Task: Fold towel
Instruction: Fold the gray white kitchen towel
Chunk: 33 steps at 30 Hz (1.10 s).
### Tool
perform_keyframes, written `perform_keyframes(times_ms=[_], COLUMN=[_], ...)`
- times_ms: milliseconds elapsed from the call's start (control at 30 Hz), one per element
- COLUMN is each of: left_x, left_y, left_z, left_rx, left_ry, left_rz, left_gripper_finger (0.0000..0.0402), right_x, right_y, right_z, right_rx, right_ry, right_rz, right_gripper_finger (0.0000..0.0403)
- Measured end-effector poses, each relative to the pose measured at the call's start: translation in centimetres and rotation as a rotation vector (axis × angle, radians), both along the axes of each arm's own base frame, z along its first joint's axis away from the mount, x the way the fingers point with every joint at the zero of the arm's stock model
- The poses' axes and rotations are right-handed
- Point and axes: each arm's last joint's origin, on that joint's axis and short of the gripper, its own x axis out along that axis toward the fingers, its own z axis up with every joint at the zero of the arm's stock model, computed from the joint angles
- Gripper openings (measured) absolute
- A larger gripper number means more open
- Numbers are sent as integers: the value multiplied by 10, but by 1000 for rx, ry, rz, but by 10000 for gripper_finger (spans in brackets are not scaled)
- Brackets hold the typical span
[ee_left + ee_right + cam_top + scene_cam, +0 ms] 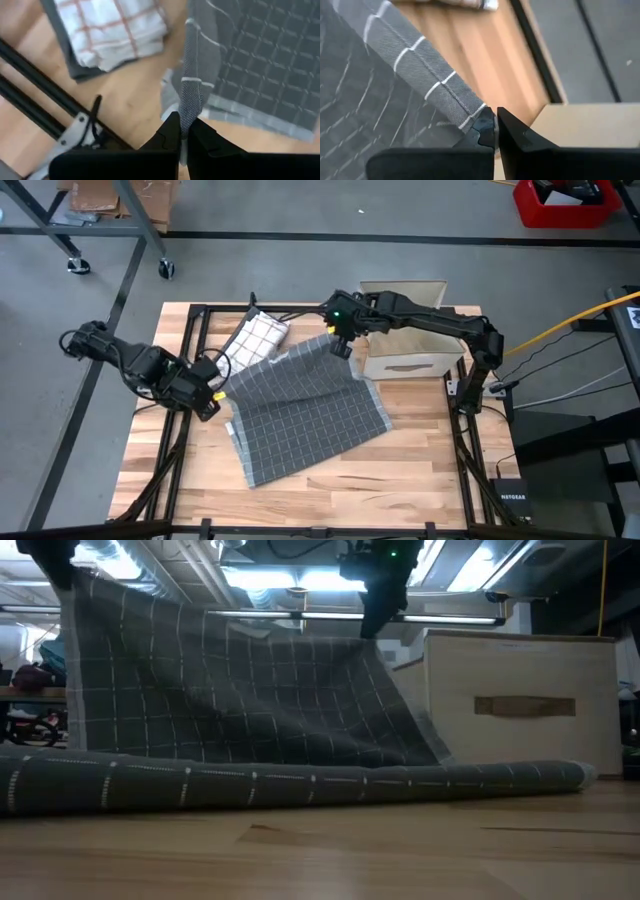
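Observation:
A grey towel [300,415] with a white grid is held up along one edge by both grippers, and its lower half lies spread on the wooden table. In the low view it hangs as a slanting sheet [230,690] above a fold [300,785] resting on the tabletop. My left gripper [210,402] is shut on the raised corner at the table's left. My right gripper [340,345] is shut on the raised corner farther back, near the box. My left gripper pinches a corner of the towel [191,97] between its two fingers, coming steeply from above. The cloth runs away from the fingertips as a narrow gathered strip, lifted off the table. My right gripper pinches the hemmed corner of the towel [470,114] between its fingertips, slanting down from above. The hem runs straight away from the fingers, and the corner is lifted clear of the table.
A folded white towel with red checks [256,337] lies on a dark cloth at the back left of the table. A pale box [410,340] stands at the back right, close to my right gripper. Black frame rails [195,330] run along the table's sides.

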Motion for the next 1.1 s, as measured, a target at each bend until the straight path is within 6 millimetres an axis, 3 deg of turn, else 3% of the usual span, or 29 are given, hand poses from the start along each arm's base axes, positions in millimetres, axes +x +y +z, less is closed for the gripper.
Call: perform_keyframes(times_ms=[267, 433, 800, 1100], left_x=[10, 17, 43, 62], left_y=[-17, -26, -67, -104], left_z=[4, 3, -25, -57], left_rx=[-117, -139, -179, -150], left_ry=[-111, -146, 41, 174], left_rz=[-125, -149, -315, -451], left_gripper_finger=[0, 0, 0, 0], right_x=[-10, -12, -19, -30], right_y=[10, 30, 100, 143], right_z=[6, 6, -12, -55], right_rx=[250, 391, 334, 305], right_ry=[35, 73, 320, 490], right_rz=[86, 137, 265, 294], right_gripper_finger=[7, 7, 7, 7])
